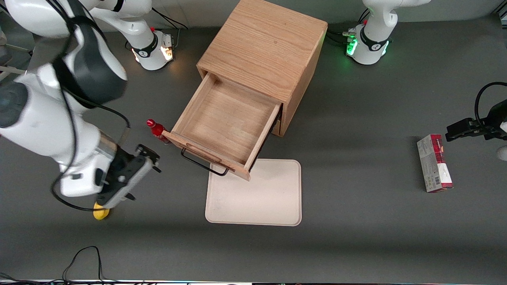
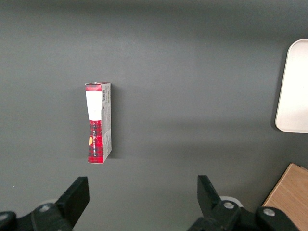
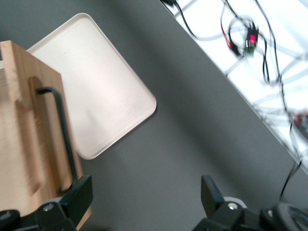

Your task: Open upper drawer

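Observation:
The oak cabinet [image 1: 265,43] stands at the middle of the table. Its upper drawer [image 1: 229,118] is pulled far out, its shallow wooden box open and empty. The black wire bar handle [image 1: 202,162] hangs on its front over the edge of a cream tray. My right gripper [image 1: 136,174] hovers above the table beside the drawer front, toward the working arm's end, clear of the handle. In the right wrist view the gripper [image 3: 144,195] is open and empty, with the drawer front [image 3: 24,134] and handle [image 3: 62,134] next to one finger [image 3: 79,197].
A cream tray [image 1: 257,194] lies in front of the drawer, also seen from the right wrist [image 3: 96,86]. A red bottle [image 1: 156,128] stands beside the drawer's corner. A yellow object [image 1: 101,213] lies under my wrist. A red-and-white box [image 1: 433,162] lies toward the parked arm's end.

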